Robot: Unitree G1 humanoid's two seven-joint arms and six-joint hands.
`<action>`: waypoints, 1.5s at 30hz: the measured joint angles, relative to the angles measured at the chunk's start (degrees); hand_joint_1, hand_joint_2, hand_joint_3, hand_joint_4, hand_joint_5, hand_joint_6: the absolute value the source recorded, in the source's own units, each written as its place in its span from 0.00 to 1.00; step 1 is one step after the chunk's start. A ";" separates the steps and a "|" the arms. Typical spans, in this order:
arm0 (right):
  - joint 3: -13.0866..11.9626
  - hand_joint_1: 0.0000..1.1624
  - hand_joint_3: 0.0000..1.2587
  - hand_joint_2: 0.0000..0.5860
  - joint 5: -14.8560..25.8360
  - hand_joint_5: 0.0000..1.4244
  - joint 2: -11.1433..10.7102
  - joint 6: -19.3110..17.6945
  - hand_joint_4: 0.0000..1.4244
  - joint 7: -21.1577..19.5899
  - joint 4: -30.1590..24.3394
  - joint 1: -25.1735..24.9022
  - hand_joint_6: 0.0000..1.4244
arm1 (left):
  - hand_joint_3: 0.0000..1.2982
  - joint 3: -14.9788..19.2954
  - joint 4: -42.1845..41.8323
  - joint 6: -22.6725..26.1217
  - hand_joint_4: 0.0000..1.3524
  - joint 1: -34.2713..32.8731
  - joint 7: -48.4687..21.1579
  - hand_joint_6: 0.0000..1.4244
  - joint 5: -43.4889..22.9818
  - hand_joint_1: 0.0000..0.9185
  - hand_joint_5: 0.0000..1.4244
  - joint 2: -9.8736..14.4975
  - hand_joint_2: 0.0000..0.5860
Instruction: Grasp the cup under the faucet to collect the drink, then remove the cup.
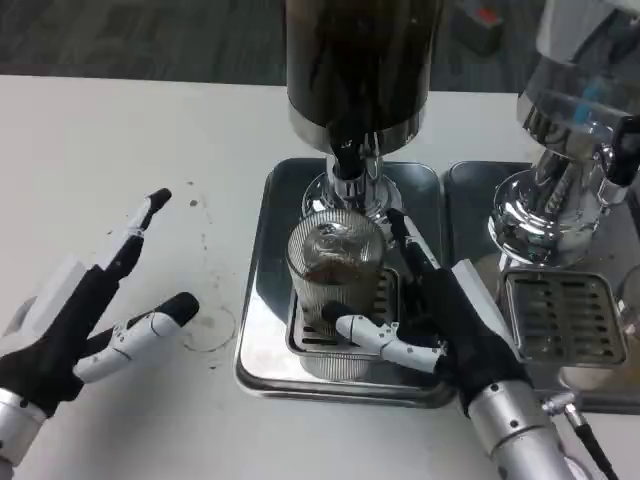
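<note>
A ribbed clear cup [335, 275] with a little brown drink in it is seen standing on a drip grate [385, 300] inside a metal tray [262, 300], directly under the faucet [348, 165] of a dark drink dispenser [360, 60]. The cup is not yet gripped by the right hand [440, 320], its fingers [375, 335] spread at the cup's side. The left hand [95, 320] is held over the white bench [120, 160], well apart from the tray, fingers spread and holding nothing. A second dispenser [560, 190] is seen at right.

The right hand [430, 320] is holding its fingers [375, 335] spread at the cup's side; the left hand [95, 310] is resting with fingers spread.
</note>
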 measured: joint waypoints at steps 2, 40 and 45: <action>-0.04 0.62 0.00 0.29 0.04 0.00 0.93 0.45 0.00 -0.41 0.26 -0.29 0.00 | 0.00 -0.29 0.16 0.00 0.00 0.03 0.01 0.00 0.00 0.00 0.00 0.00 0.22; -0.53 0.79 0.00 0.28 1.27 0.02 6.06 -7.15 0.00 -6.44 14.46 -7.21 0.11 | 0.02 -0.96 -1.02 1.06 0.00 2.87 0.08 0.00 -0.58 0.00 0.00 -0.08 0.22; -0.59 0.80 0.00 0.29 1.37 0.07 6.30 -8.19 0.00 -6.87 16.01 -7.94 0.16 | 0.02 -1.01 -1.34 1.27 0.00 3.33 0.08 0.00 -0.67 0.00 0.00 -0.07 0.23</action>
